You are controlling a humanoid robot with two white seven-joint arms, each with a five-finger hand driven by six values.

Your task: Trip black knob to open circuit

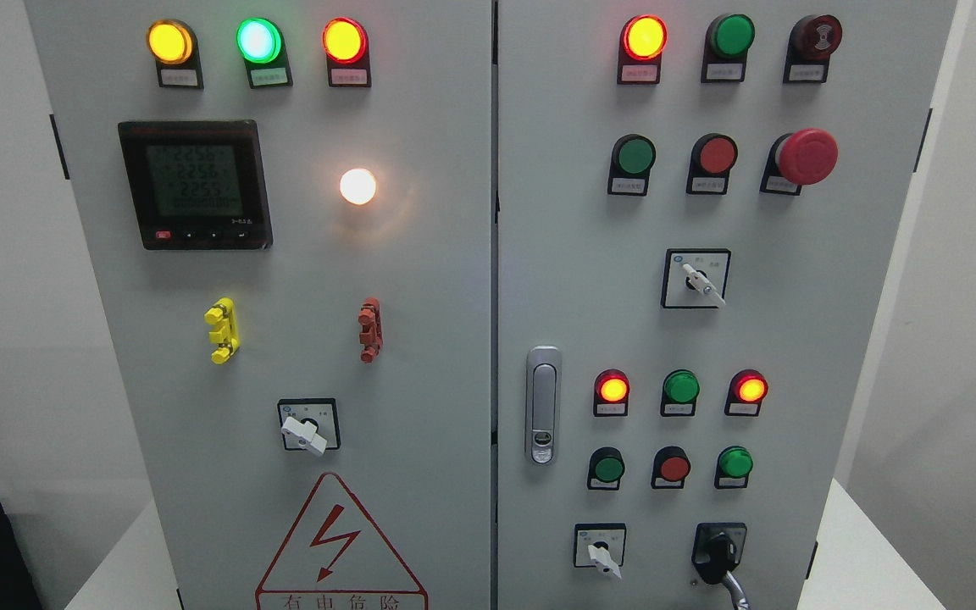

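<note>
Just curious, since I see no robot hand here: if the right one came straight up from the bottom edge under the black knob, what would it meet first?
Probably the black knob itself, the lowest control there. Depth is unclear, and neither hand is in view.

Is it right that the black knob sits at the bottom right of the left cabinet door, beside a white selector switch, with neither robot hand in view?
Not quite. The head view shows the black knob at the bottom right of the right cabinet door, not the left one. The rest holds: a white selector switch sits just to its left, and neither robot hand is in view.
</note>
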